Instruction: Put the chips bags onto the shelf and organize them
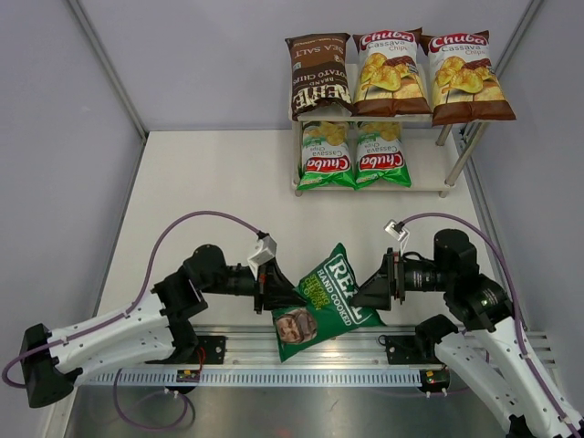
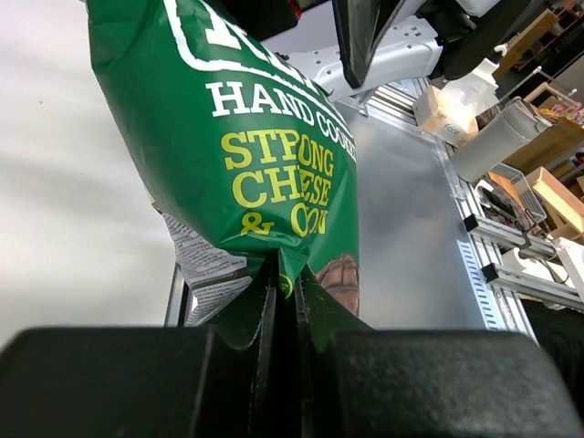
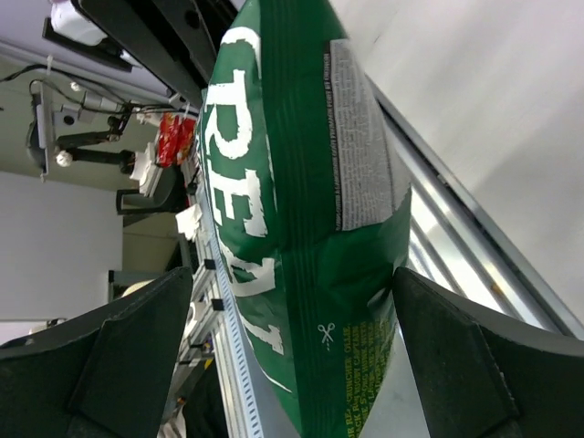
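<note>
Pincer on the left arm (image 1: 284, 297) is clamping shut on the left edge of the dark green REAL bag (image 1: 324, 306); the left wrist view is showing both fingers (image 2: 265, 319) pressing the foil flat. Pincer on the right arm (image 1: 374, 290) is sitting at the bag's opposite edge with fingers spread wide. The bag is passing between them, and the right wrist view is showing gaps on both sides, so no grip there. The bag is hanging tilted between the two arms, over the near edge of the table (image 1: 210, 192).

At the far side, the shelf (image 1: 427, 172) is carrying the other five bags. Two green Chuba bags (image 1: 326, 155) (image 1: 381, 155) are lying side by side on the lower board, left and middle. On the upper board, the brown Kettle bag (image 1: 319, 78) is lying at left, print upside down, with two brown Chuba bags (image 1: 391, 71) (image 1: 465, 78) lying beside it, middle and right.
</note>
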Available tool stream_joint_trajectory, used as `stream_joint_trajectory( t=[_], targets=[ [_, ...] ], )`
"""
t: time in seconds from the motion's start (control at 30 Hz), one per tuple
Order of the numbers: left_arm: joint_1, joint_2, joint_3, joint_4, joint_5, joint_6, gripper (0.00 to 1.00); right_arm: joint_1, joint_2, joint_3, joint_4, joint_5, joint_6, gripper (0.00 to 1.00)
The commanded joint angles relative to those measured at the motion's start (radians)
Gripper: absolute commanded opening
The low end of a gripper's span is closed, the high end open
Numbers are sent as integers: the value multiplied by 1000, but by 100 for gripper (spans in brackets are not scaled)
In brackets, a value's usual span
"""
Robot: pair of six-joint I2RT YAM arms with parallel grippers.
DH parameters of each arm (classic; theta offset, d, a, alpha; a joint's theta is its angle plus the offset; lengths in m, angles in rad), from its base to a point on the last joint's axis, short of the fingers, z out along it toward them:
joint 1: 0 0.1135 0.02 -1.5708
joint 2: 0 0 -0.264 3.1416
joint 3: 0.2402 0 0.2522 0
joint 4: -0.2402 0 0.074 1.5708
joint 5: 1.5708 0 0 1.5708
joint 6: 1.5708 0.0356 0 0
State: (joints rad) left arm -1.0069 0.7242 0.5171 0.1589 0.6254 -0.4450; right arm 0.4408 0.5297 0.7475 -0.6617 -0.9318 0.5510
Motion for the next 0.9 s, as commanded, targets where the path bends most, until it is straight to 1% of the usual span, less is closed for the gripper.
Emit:
stream_joint_trajectory(
  t=[0.0,0.17,0.33,0.4,0.43,0.47,0.5,0.53,0.57,0.6,0.63,0.7,0.73,0.77,0.8,0.83,0.87],
  targets=[
    [-12,21,78,154,-6,55,0,29,-28,-36,59,-97,47,98],
    [-16,60,93,209,31,45,0,32,-31,-56,34,-84,36,96],
    [-36,109,138,211,49,52,0,33,-33,-71,42,-84,49,93],
    [-44,118,143,235,57,51,0,33,-33,-63,16,-49,21,89],
    [-44,118,147,241,60,48,0,33,-30,-56,-27,-4,-12,88],
    [-44,119,149,252,60,45,0,35,-31,-54,-30,-2,-13,87],
    [-47,122,153,254,62,45,0,33,-33,-57,-23,-18,-10,84],
    [-48,124,161,257,63,43,0,33,-39,-63,6,-60,12,78],
    [-50,129,165,255,65,43,0,33,-40,-66,23,-77,23,70],
    [-50,135,170,252,65,43,0,35,-42,-76,37,-90,29,57],
    [-50,139,176,252,65,45,0,35,-49,-77,62,-101,42,51],
    [-52,144,179,240,45,46,5,33,-63,-82,83,-104,50,48],
    [-52,142,178,234,34,49,8,33,-80,-82,112,-113,64,41],
    [-52,139,178,217,5,51,17,33,-89,-83,126,-116,72,38],
    [-50,139,178,206,-10,54,21,33,-97,-80,138,-117,79,35],
    [-52,133,178,186,-39,57,23,33,-112,-79,155,-121,82,28],
    [-50,130,178,179,-52,58,27,33,-120,-71,162,-118,84,24]
  ],
)
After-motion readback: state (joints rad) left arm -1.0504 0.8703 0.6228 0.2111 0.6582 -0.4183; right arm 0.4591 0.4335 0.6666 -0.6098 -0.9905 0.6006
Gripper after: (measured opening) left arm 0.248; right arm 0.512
